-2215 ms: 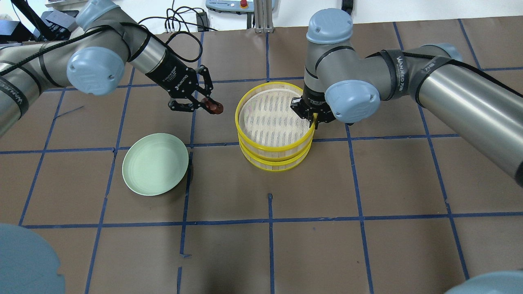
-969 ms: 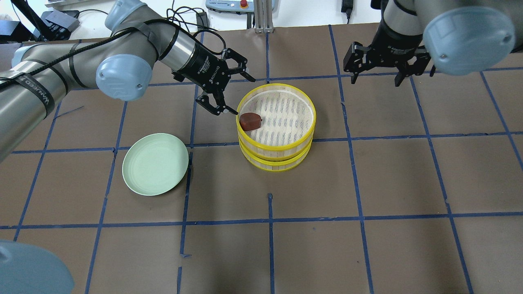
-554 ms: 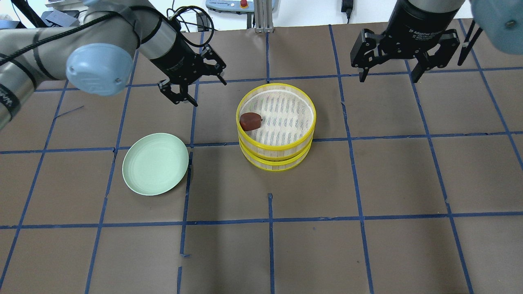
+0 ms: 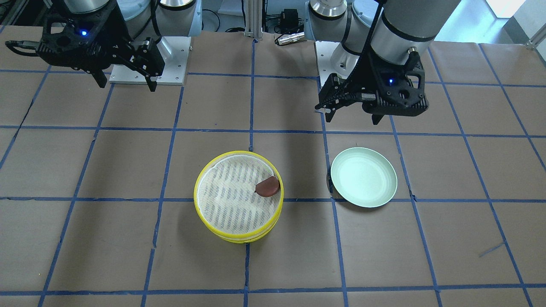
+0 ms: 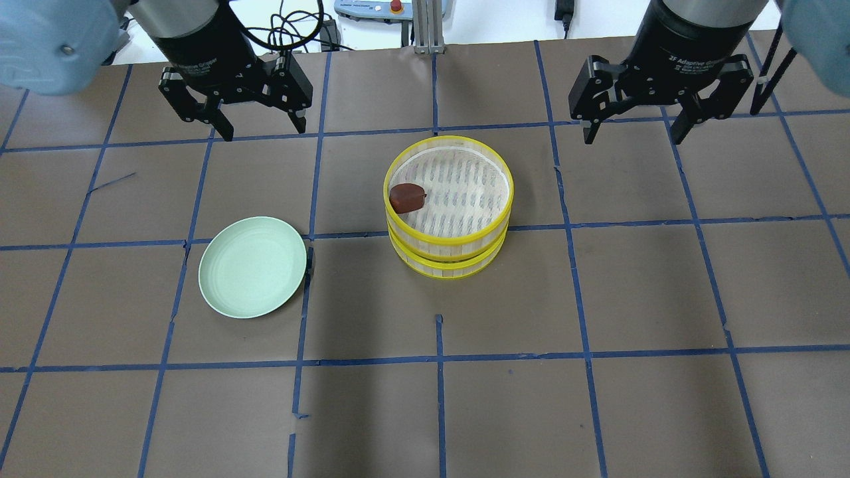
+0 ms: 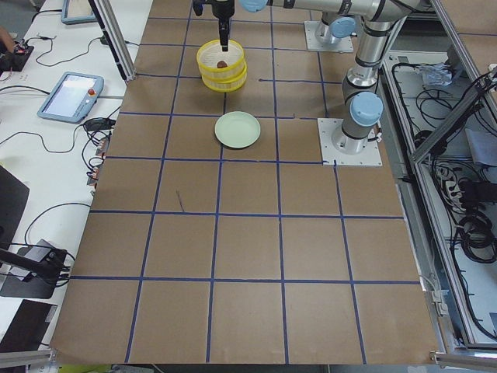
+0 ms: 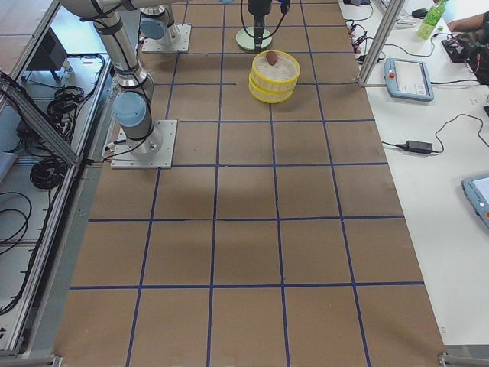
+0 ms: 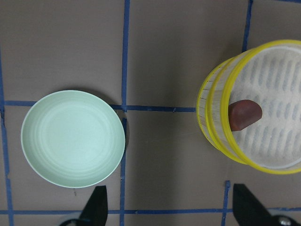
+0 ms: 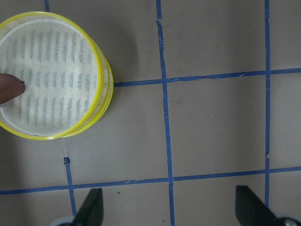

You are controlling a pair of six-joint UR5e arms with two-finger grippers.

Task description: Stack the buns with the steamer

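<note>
The steamer is two stacked yellow-rimmed trays at the table's middle. The dark reddish-brown bun lies in the top tray against its left rim; it also shows in the front view and the left wrist view. The white bun is hidden. My left gripper is open and empty, raised at the far left, well away from the steamer. My right gripper is open and empty, raised at the far right. The left wrist view shows the steamer's wall; the right wrist view shows its rim.
A pale green round plate lies empty on the brown paper to the left of the steamer, also in the front view. Blue tape lines grid the table. Cables and a pendant lie beyond the far edge.
My left gripper let the brown bun go into the top tray, then opened and drew back to the far left. My right gripper left the steamer's rim and rose to the far right.
</note>
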